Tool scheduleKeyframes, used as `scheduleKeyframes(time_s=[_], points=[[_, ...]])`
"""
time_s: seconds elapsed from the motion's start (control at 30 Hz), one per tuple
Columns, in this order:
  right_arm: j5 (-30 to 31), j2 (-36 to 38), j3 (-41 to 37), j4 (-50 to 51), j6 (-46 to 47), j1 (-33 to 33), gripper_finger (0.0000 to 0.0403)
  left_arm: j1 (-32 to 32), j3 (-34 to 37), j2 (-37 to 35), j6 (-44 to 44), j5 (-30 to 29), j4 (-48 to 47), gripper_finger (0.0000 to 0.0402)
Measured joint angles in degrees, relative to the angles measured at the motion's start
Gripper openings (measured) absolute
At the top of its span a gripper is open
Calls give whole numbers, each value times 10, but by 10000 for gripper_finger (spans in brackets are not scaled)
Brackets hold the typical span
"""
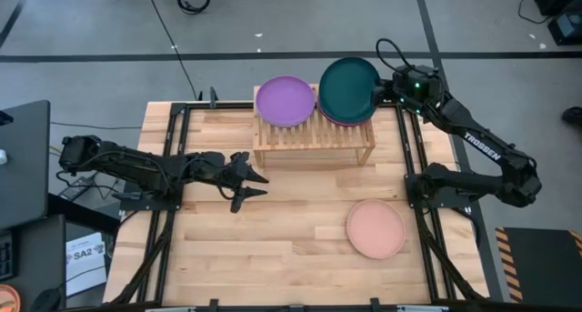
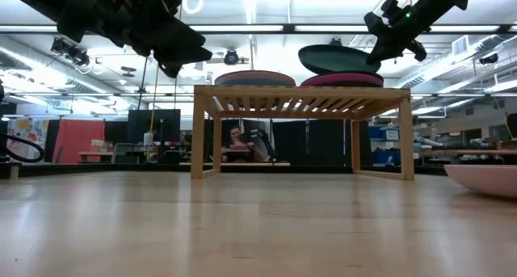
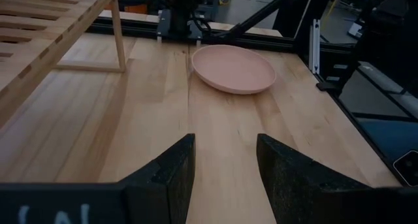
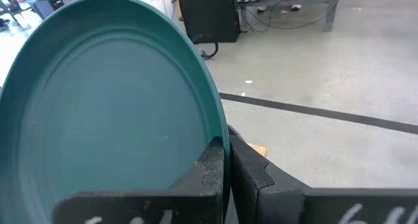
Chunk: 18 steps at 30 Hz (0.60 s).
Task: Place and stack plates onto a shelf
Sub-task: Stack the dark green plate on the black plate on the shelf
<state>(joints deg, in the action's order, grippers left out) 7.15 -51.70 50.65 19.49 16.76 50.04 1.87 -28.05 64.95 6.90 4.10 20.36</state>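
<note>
A dark teal plate [image 1: 348,86] hangs in my right gripper [image 1: 380,92] just above a magenta plate [image 2: 342,80] that lies on the right half of the bamboo shelf [image 1: 314,135]. A purple plate [image 1: 285,100] rests flat on the shelf's left half. One peach plate [image 1: 376,228] lies on the table near the right edge, also seen as the peach plate [image 3: 233,68] in the left wrist view. My left gripper [image 1: 250,180] hovers open over the table's left middle, touching nothing. A blue-grey plate lies under the purple plate. My right gripper pinches the teal plate's rim [image 4: 221,140] between its two fingers, at the plate's right-hand edge [image 1: 374,90]. The fingers come roughly level from the table's right side. The plate is lifted clear, close to flat, slightly tilted, just above the magenta plate.
The shelf stands at the table's far middle, its legs [image 2: 198,136] on the tabletop. Black frame rails [image 1: 175,139] run along the table's left and right sides. Bare wood lies in front of the shelf [image 1: 291,230].
</note>
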Motion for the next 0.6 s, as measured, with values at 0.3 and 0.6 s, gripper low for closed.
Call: scheduleKeyframes(time_s=[0.3, 0.6], points=[[-8, 0, 0, 12, 20, 0, 17, 0, 0, 0, 0, 0, 0, 169], [-8, 0, 0, 21, 32, 0, 18, 0, 0, 0, 0, 0, 0, 169]])
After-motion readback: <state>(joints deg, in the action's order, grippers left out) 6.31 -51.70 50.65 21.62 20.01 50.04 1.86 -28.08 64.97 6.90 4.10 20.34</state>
